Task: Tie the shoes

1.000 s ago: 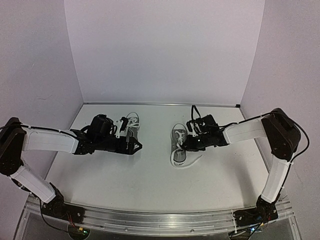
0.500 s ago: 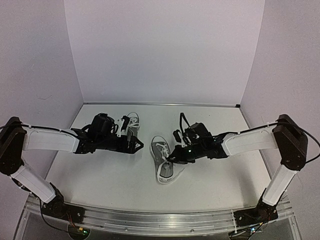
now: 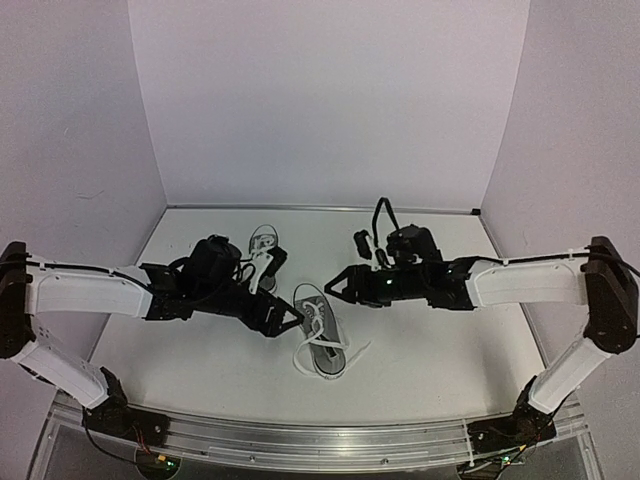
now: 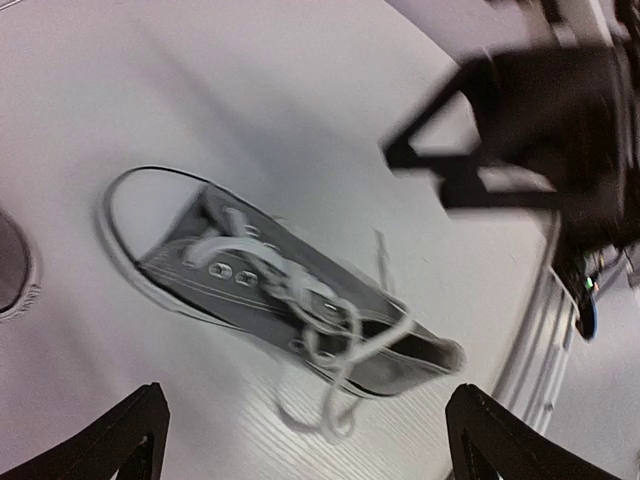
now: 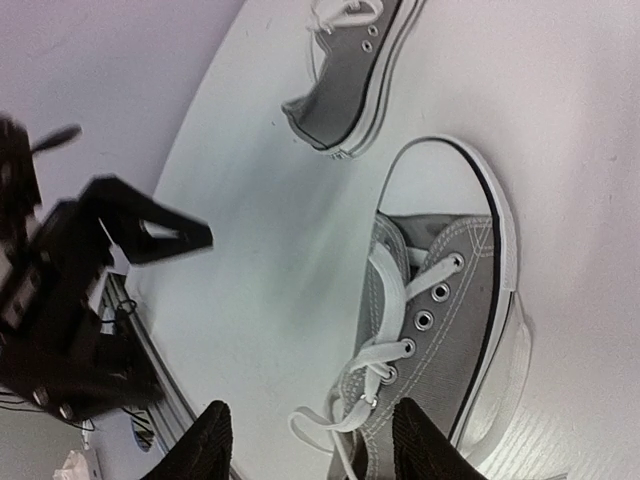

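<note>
The step in hand, as I judge it, is the reach for the laces of the first shoe; no knot is begun. One small grey canvas sneaker with white laces and a white rubber toe cap (image 3: 320, 332) lies on the white table (image 3: 440, 345), near the middle and a little toward the near edge. Its toe points to the back wall. Its laces are loose and the ends spill on the table around the heel.

The left gripper (image 3: 288, 318) is just beside the sneaker on its left. Its fingers are spread and they pinch nothing. The right gripper (image 3: 334, 285) hangs near the toe, a little to the right, also spread and empty.

The next move, I think, asks each gripper to go down to one lace end and close on the lace alone, not on the canvas. The ends are thin and lie flat, so the fingers must come very low.

The second grey sneaker (image 3: 263, 246) lies farther back, just beside the left arm; whether it is tied, I cannot tell. The table is bare to the right and in front of the first sneaker. The two grippers are near each other, so pulling outward seems safer than crossing.
</note>
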Robot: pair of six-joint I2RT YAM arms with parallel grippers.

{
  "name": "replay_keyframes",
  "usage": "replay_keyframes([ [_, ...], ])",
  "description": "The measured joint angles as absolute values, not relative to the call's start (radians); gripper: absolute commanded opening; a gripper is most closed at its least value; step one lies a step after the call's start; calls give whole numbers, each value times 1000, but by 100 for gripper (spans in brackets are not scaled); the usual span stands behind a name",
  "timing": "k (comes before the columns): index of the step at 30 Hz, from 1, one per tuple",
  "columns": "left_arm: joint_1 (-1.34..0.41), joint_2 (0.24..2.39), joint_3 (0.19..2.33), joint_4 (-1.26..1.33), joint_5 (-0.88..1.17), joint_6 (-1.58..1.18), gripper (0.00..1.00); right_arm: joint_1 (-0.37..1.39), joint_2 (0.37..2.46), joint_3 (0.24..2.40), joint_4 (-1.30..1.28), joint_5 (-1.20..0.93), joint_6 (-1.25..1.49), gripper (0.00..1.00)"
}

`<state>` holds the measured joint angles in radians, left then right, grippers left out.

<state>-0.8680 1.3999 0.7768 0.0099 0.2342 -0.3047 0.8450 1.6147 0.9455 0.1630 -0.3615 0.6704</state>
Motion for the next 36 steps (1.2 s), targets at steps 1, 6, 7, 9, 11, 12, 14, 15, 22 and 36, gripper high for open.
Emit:
replay_keyframes([
  [1, -907, 1392, 785, -11, 234, -279, 98, 830, 1590, 945, 160, -362, 664, 59],
  [6, -1104, 1457, 944, -169, 204, -162, 84, 674, 1455, 904, 163, -371, 621, 74],
  [7, -1134, 1499, 1002, -199, 187, -139, 80, 637, 1429, 889, 157, -368, 607, 75],
  [9, -1189, 1604, 1127, -258, 146, -94, 72, 579, 1384, 867, 137, -355, 585, 78],
  [11, -1227, 1708, 1234, -314, 111, -66, 68, 544, 1353, 855, 120, -349, 567, 79],
  [12, -1239, 1758, 1283, -341, 98, -54, 66, 532, 1339, 849, 111, -347, 558, 79],
  [14, -1254, 1858, 1370, -389, 73, -39, 64, 504, 1308, 833, 97, -346, 543, 79],
  [15, -1256, 1898, 1404, -412, 61, -34, 63, 494, 1296, 827, 91, -347, 539, 79],
  [22, -1257, 2124, 1640, -547, -28, -20, 56, 455, 1271, 797, 74, -352, 526, 79],
  [36, -1242, 2318, 1827, -676, -87, -67, 43, 442, 1238, 765, 57, -363, 523, 78],
])
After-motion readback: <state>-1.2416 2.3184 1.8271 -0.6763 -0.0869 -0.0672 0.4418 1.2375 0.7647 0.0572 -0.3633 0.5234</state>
